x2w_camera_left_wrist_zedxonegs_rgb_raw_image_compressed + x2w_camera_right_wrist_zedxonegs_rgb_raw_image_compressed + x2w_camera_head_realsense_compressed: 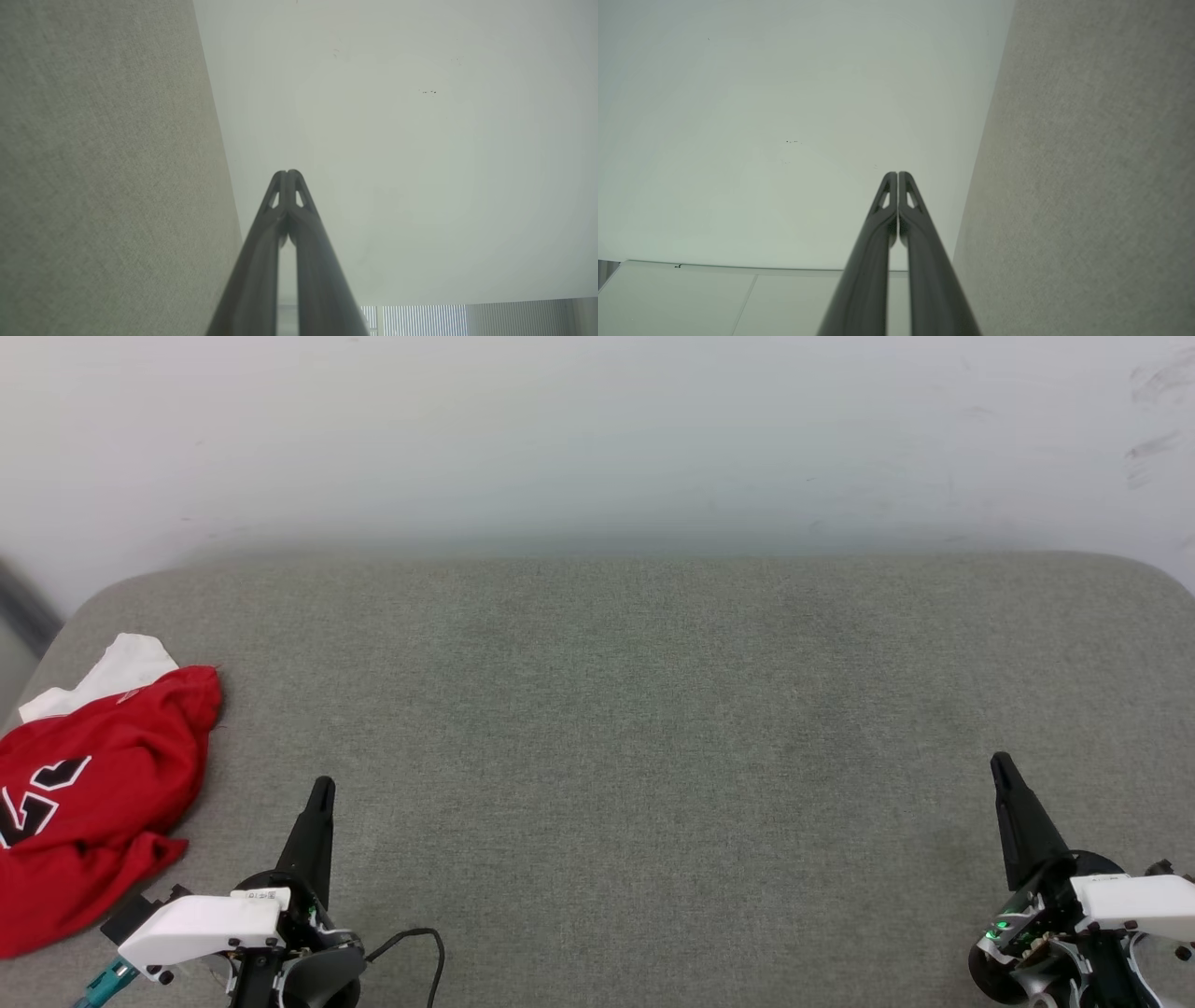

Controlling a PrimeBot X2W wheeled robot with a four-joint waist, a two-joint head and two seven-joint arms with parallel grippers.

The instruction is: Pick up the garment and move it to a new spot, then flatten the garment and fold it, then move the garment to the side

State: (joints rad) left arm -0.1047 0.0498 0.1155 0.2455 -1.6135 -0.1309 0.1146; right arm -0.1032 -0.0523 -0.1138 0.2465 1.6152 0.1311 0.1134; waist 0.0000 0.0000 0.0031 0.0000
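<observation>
The red garment (93, 784) lies in a heap at the left edge of the grey table (607, 709), just beside the left gripper (322, 787). The right gripper (1001, 763) is far away. Both have their fingers pressed together, holding nothing.

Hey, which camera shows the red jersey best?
The head view: the red jersey lies crumpled at the grey surface's left edge, partly cut off. Both wrist views face grey surface and white wall instead.

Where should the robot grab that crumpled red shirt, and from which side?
Probably the bulging red fold at the far right corner of the garment, approached from the right by the left gripper, which is shut nearby. That raised ridge offers something to pinch.
</observation>
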